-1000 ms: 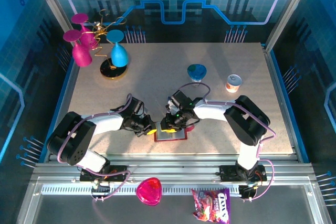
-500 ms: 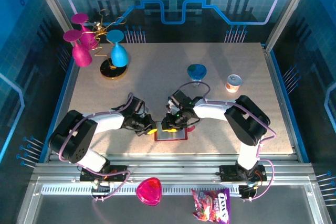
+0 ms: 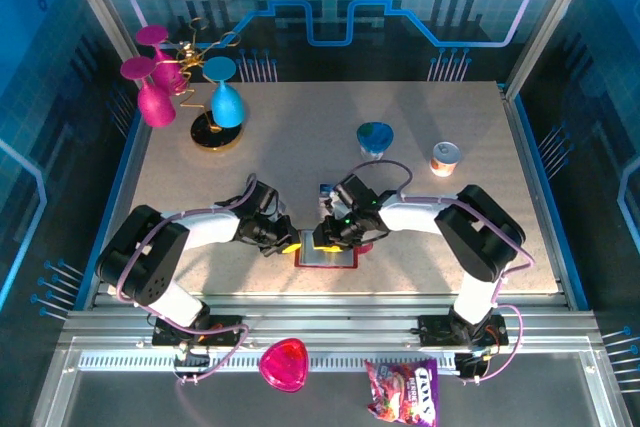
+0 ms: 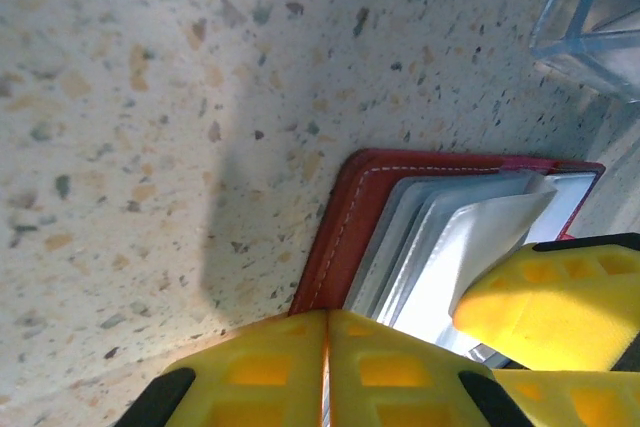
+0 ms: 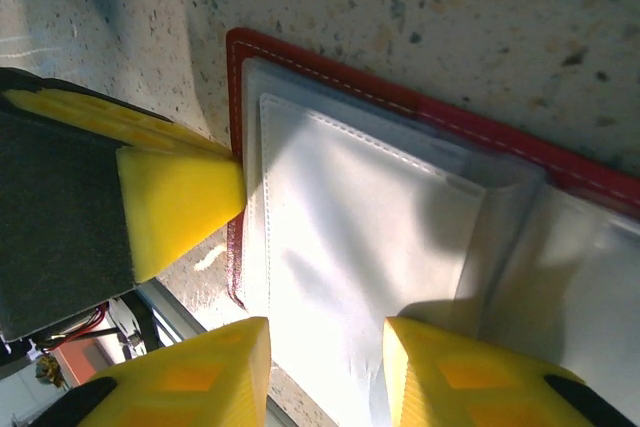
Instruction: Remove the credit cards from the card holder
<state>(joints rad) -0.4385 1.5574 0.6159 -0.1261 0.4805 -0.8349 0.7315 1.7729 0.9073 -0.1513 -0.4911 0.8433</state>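
Holds the left tool (image 4: 327,325) clenched, pads tight together with nothing between them, pressed down at the left edge of the card holder (image 4: 335,217) to pin it flat. Keeps the right tool (image 5: 325,332) released, jaws apart over the clear pockets (image 5: 360,237), gripping nothing, with one pad resting on the pocket stack in the left wrist view. Leaves the card holder lying open on the counter (image 4: 150,97) near its front edge, between the two tools, red cover down and pockets up. Shows no card edge poking out of the pockets. Cannot tell a pale card from the whitish sleeve in these views.

Against a second ago: keeps both tools at the same width, so no new grip and no release. Has swung the right arm (image 3: 420,215) a little rightward and nearer, uncovering a dark blue slip (image 3: 327,190) on the counter just behind the right wrist. Looks like one card already out, judging by colour and shape alone. Points to an unchanged pinning hold and a search for the next card. Probably calls for lifting a pocket lip with the right tool and pinching a card end. Risks dragging the whole holder along on any slip of the left tool.
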